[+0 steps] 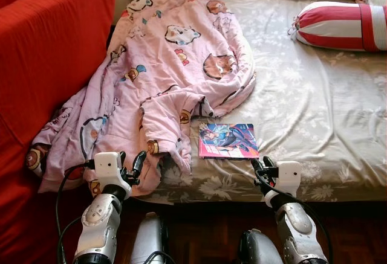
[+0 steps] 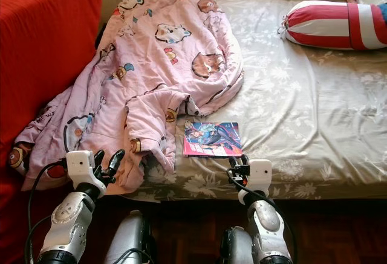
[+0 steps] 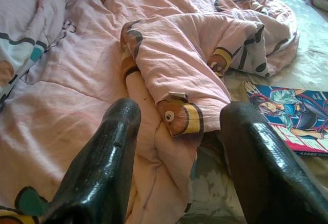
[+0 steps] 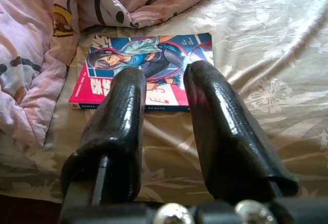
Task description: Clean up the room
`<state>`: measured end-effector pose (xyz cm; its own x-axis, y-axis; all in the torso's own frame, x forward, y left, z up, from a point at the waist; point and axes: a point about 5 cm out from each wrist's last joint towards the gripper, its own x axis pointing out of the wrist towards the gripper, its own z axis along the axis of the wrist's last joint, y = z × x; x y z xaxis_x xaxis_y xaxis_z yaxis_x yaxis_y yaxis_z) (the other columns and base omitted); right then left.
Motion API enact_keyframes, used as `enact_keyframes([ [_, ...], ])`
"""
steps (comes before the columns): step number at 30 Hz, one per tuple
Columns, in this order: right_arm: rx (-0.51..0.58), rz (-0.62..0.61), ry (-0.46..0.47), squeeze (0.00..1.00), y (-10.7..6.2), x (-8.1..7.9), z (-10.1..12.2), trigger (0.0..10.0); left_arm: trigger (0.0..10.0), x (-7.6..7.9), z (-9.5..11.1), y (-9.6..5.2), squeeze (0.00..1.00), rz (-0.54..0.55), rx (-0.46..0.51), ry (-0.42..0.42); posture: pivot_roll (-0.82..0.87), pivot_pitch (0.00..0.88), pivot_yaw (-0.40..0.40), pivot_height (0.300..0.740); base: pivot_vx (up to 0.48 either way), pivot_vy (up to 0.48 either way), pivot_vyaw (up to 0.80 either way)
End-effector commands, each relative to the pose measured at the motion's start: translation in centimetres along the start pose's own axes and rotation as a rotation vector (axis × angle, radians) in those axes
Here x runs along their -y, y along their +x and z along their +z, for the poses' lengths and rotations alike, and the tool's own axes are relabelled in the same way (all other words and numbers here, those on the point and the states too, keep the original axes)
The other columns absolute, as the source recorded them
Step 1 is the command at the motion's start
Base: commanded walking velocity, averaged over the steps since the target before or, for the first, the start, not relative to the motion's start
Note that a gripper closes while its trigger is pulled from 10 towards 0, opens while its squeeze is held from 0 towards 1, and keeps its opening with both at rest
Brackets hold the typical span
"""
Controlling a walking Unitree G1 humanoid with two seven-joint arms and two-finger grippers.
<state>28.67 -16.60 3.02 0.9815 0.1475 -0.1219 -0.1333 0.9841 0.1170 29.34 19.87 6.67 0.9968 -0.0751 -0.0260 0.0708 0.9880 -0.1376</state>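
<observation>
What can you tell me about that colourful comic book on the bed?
The comic book is thin, with a glossy cover showing a cartoon figure in blues and a pink-red band along one edge. It lies flat and closed on the flowered bedsheet near the bed's front edge. The rumpled pink blanket lies right beside it. The right gripper hovers just in front, open, not touching it.

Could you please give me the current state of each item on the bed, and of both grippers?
Pink cartoon-print quilt: crumpled, unfolded, one edge hanging off the bed's near-left side.
Colourful illustrated book: closed, lying flat on the sheet, cover up, beside the quilt.
Red-and-white striped bolster pillow: lying on its side at the far right.
Left gripper: open, empty, by the quilt's edge.
Right gripper: open, empty, just short of the book.
</observation>
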Motion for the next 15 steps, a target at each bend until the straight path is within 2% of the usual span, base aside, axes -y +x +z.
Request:
enact_keyframes([
  [1,0.008,0.011,-0.024,0.00,-0.34,-0.06,-0.07,10.0,10.0,-0.13,-0.37,-0.24,0.00,0.002,-0.022,-0.008,0.00,0.170,0.008,0.621,0.000,0.000,0.59],
  [3,0.006,0.014,-0.027,0.00,-0.40,-0.11,-0.15,10.0,10.0,-0.12,-0.36,-0.25,0.00,0.000,-0.023,-0.008,0.00,0.170,0.008,0.621,0.000,0.000,0.80],
  [5,0.002,0.023,-0.003,0.00,-0.41,-0.32,-0.30,10.0,10.0,-0.05,-0.35,-0.25,0.00,-0.010,-0.025,-0.002,0.00,0.179,0.009,0.621,0.122,0.000,0.00],
  [15,0.005,-0.016,-0.005,0.00,-0.30,0.10,-0.16,10.0,10.0,0.21,-0.43,-0.18,0.00,-0.016,-0.032,0.001,0.00,0.192,0.009,0.621,0.254,0.000,0.00],
])
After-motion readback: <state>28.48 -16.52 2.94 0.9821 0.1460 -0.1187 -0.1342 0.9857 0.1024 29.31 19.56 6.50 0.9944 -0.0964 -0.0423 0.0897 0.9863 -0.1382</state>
